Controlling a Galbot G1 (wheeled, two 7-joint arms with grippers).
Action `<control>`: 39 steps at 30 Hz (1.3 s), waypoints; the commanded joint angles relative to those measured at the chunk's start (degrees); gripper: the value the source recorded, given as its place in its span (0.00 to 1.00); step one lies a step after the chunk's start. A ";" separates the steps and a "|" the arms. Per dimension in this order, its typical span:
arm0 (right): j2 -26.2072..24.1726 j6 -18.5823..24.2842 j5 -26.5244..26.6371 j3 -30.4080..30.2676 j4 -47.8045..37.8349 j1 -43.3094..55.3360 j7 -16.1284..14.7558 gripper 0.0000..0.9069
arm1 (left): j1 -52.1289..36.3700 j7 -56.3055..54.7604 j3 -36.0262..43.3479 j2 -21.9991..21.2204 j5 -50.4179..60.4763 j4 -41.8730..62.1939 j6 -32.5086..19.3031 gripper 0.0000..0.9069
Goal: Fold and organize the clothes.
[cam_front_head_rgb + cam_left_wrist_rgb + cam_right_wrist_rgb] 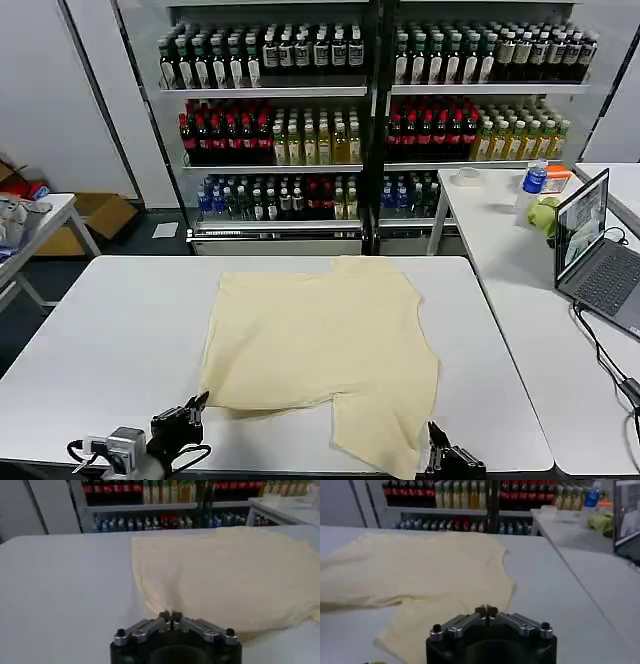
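The clothes are one pale cream-yellow garment [320, 340] lying flat in the middle of the white table [110, 330], with one flap [385, 430] reaching toward the near edge. My left gripper [197, 405] sits low at the near left, gripping the garment's near-left corner. Seen from its wrist, the left gripper [170, 616] is shut on the garment's corner, and the rest of the garment [230, 565] lies beyond the tips. My right gripper [437, 440] is at the near edge beside the flap. From its wrist, the right gripper [486, 611] is shut and empty, the garment [420, 570] ahead of it.
Drink shelves [360, 110] stand behind the table. A side table on the right carries a laptop [600, 250], a bottle [535, 180] and a green object [543, 215]. A greyish cloth pile [15, 220] lies on a small table at the far left.
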 commanded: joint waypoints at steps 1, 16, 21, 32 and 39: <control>-0.47 0.34 0.48 2.54 2.98 -3.09 -0.38 0.00 | 3.53 0.06 -2.81 0.06 -1.43 -4.30 -0.10 0.01; 4.13 -2.98 0.98 -4.54 -12.18 9.75 2.71 1.00 | -0.13 -0.35 -0.57 0.30 -0.81 -0.52 -0.46 0.01; 5.42 -2.98 0.41 -6.76 -14.06 10.65 2.78 1.00 | -0.08 -0.34 -0.56 0.28 -0.83 -0.54 -0.53 0.01; 5.96 -1.68 -0.43 -8.70 -14.44 9.35 2.57 0.00 | 0.16 -0.36 -0.45 -0.24 -0.74 -1.15 -0.57 0.01; 5.86 -0.79 -0.39 -8.84 -14.30 9.13 1.68 0.00 | 0.42 -0.38 -0.45 -0.63 -0.63 -1.73 -0.61 0.01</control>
